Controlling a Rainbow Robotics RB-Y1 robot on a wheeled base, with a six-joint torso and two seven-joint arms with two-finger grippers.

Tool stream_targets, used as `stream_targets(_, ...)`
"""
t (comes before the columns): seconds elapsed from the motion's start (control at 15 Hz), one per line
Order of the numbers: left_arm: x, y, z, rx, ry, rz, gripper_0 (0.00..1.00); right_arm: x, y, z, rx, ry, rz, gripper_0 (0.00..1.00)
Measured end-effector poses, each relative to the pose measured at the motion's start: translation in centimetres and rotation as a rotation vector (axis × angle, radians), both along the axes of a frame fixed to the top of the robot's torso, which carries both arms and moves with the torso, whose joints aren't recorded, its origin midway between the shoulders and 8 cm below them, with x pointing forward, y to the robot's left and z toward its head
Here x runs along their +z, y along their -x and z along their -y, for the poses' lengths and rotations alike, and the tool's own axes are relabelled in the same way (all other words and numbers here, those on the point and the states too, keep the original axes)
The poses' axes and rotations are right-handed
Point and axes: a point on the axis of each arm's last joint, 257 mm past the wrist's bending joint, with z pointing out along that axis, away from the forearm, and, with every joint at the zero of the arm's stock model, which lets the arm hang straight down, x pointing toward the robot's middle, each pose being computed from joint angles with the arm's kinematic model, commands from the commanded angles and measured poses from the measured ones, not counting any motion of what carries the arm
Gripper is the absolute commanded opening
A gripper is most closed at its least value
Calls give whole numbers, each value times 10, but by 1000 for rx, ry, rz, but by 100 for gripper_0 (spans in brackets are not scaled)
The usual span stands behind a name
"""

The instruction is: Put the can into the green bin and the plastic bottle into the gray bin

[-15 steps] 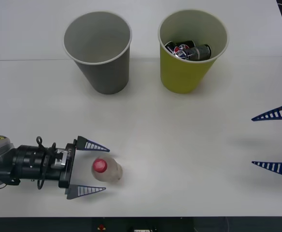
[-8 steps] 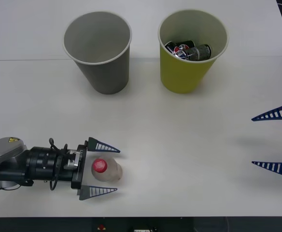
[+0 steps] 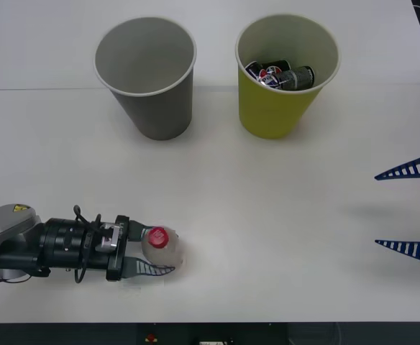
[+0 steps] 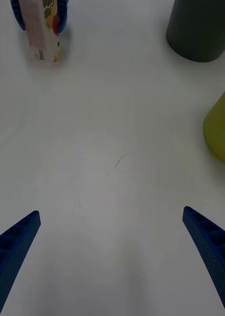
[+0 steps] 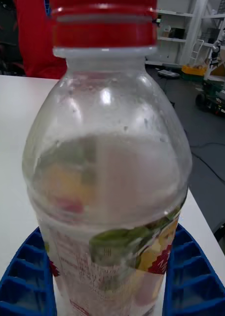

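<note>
- Your left gripper lies low at near left, clamped on the upright bottle
- Half a second ago its fingers stood wide
- Your right gripper waits wide at right

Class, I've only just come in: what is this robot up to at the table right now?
It is sorting waste into two bins. The left gripper has its fingers closed around the plastic bottle, which stands upright on the table near the front edge. The gray bin for it stands farther back. The green bin beside it already holds cans. The right gripper waits open at the right.
</note>
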Motion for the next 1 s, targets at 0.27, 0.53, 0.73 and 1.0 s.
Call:
stream_targets(0.27, 3, -1, -1, 9, 8, -18, 0, 0, 0, 0, 0, 0, 0, 100)
stream_targets(0.53, 20, 2, -4, 20, 7, -79, 0, 0, 0, 0, 0, 0, 0, 100)
stream_targets(0.73, 36, -1, -11, 37, -36, -75, 0, 0, 0, 0, 0, 0, 0, 100)
stream_targets(1.0, 62, 1, -15, 76, -53, -123, 0, 0, 0, 0, 0, 0, 0, 100)
